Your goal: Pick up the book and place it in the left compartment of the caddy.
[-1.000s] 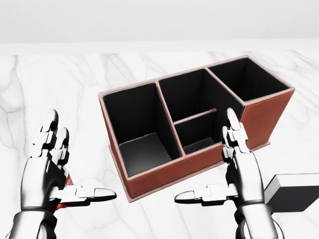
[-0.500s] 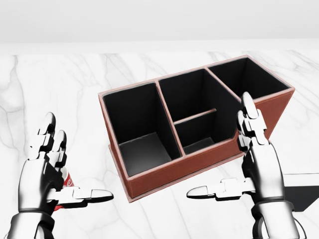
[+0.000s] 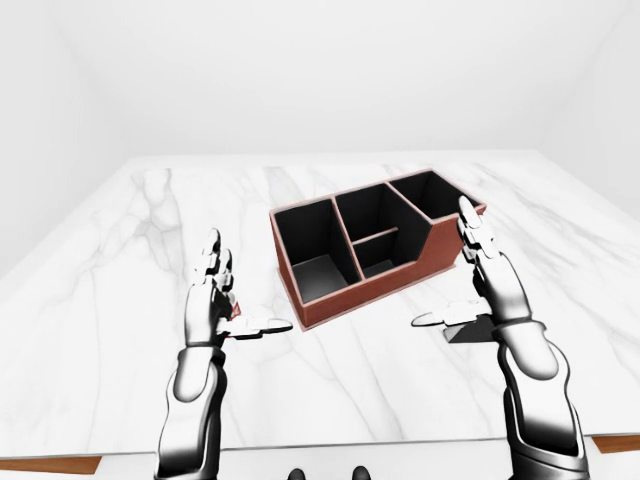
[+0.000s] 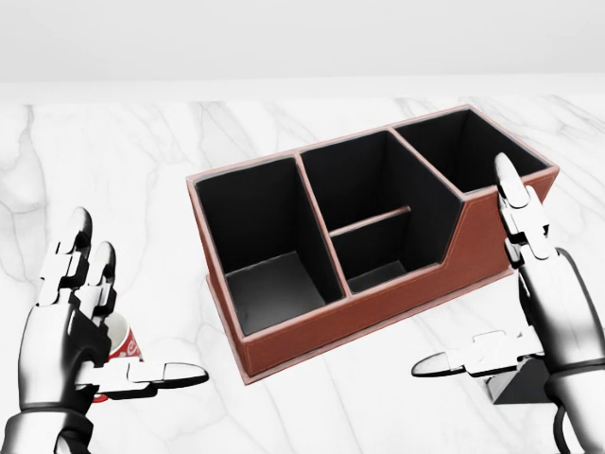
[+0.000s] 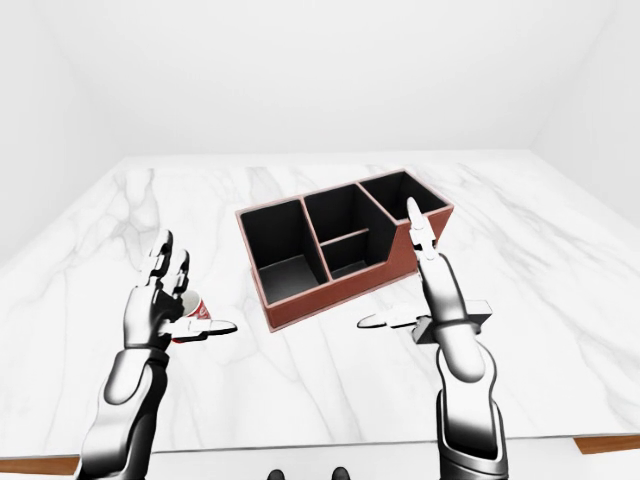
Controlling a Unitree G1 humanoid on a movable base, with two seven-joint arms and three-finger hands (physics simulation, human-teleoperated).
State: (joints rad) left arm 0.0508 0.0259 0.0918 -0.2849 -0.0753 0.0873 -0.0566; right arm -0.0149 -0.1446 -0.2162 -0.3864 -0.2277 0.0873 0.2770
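The right robot hand (image 4: 529, 312) is spread wide, empty, its palm just above the dark book (image 5: 452, 322) standing upright on the desk (image 3: 120, 300) beside the caddy (image 4: 378, 246); the book could slide from a shallow pinch. The left robot hand (image 4: 80, 326), also wide, hovers by a red cup (image 4: 118, 345) it might knock, though bare desk lies all round, edges far

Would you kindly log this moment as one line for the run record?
left hand: open, by cup | right hand: open, above book | caddy: empty | book: on table
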